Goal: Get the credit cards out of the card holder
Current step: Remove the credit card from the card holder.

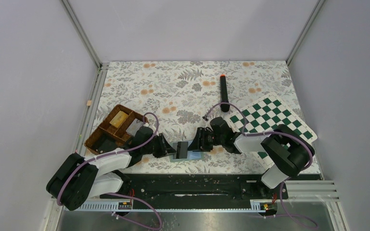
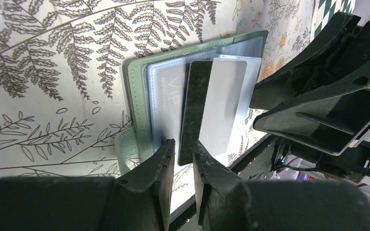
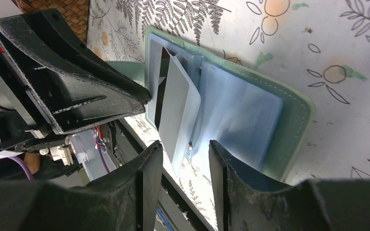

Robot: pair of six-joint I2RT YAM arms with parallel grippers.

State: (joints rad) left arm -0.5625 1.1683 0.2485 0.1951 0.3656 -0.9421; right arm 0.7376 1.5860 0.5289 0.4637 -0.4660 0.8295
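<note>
The sage-green card holder (image 1: pixel 185 150) lies open on the floral cloth between my two grippers. In the left wrist view its green cover (image 2: pixel 137 86) holds clear sleeves, and a dark card (image 2: pixel 192 106) and a silvery card (image 2: pixel 224 106) stick out of them toward me. My left gripper (image 2: pixel 184 147) has its jaws a narrow gap apart with the dark card's end in that gap. A sliver of light shows beside the card. My right gripper (image 3: pixel 185 147) is open over the pale blue panel (image 3: pixel 241 110), beside the silvery card (image 3: pixel 176 106).
A brown wicker tray (image 1: pixel 107 136) with a tan block (image 1: pixel 119 118) stands at the left. The chessboard (image 1: pixel 270 120) lies at the right, a black marker (image 1: pixel 224 94) behind it. The black rail (image 1: pixel 192 185) runs just in front of the wallet.
</note>
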